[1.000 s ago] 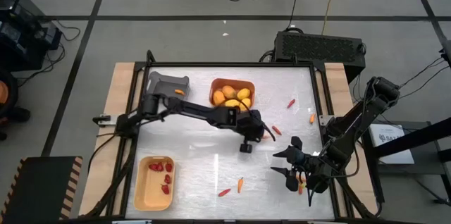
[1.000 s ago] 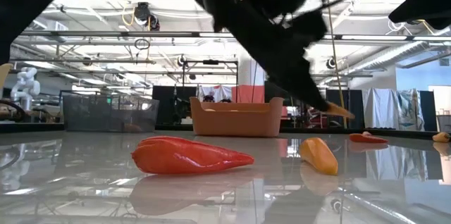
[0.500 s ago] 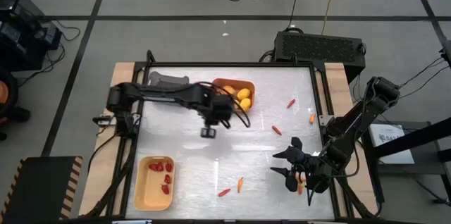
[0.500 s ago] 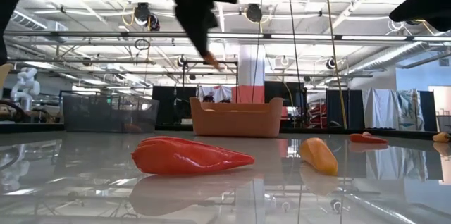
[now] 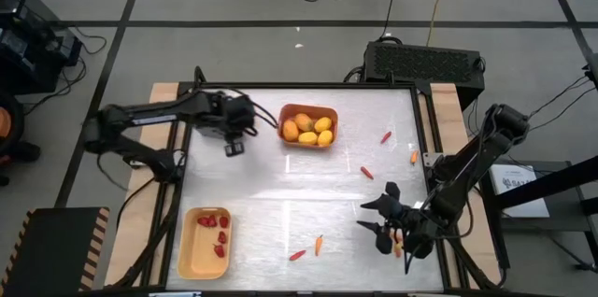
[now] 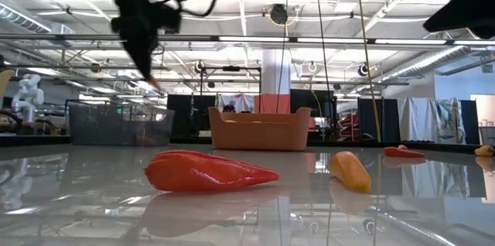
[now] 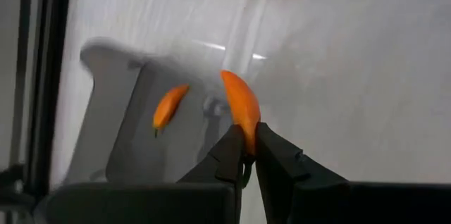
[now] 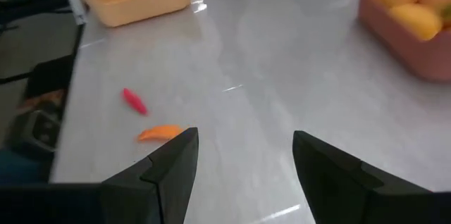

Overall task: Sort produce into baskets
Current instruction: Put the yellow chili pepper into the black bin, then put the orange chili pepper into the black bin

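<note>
We see the left pincer (image 7: 246, 155) clamped on an orange pepper, its two fingers pressed together on the pepper's lower end. In the high view this left pincer (image 5: 233, 146) hangs at about 10 o'clock on the tabletop (image 5: 299, 204), just beside the grey basket (image 5: 217, 108). In the left wrist view the grey basket (image 7: 134, 132) already holds a second pepper.

We find the orange basket (image 5: 309, 124) at 12 o'clock, holding yellow-orange fruits (image 5: 309, 129). The pale yellow basket (image 5: 204, 242) sits at 8 o'clock with red berries (image 5: 217, 232) inside.

We see the right pincer (image 8: 244, 155) with its fingers apart and nothing between them; in the high view the right pincer (image 5: 377, 219) waits at about 4 o'clock.

Loose peppers lie on the tabletop: one red piece (image 5: 297, 255) and one orange piece (image 5: 319, 244) at 6 o'clock, one red piece (image 5: 367, 172) near 3 o'clock, and two more (image 5: 385, 136) (image 5: 414, 157) toward 2 o'clock.
</note>
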